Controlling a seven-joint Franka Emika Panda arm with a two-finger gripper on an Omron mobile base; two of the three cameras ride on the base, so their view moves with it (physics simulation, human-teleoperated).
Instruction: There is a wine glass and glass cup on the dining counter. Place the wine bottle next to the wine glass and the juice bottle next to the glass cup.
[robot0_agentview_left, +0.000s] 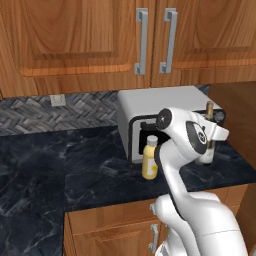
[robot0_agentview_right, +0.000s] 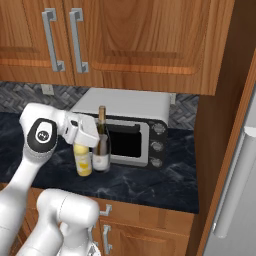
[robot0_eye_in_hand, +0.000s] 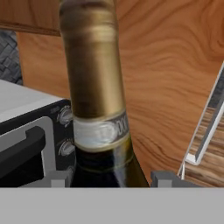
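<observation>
Your two-finger gripper (robot0_eye_in_hand: 111, 178) is clamped on the tall dark glass wine bottle with the gold-foil neck (robot0_eye_in_hand: 94, 87), its fingertips (robot0_eye_in_hand: 168, 178) flanking the shoulder at the bottom of the hand view. In the right base view that bottle (robot0_agentview_right: 101, 142) stands at centre left on the black marbled worktop (robot0_agentview_right: 150, 185), just beside the short yellow juice bottle with the white cap (robot0_agentview_right: 82, 159) and in front of the grey microwave (robot0_agentview_right: 135, 130). Lift straight up and keep it upright, so you clear the juice bottle and the microwave; only 1 bottle should move.
</observation>
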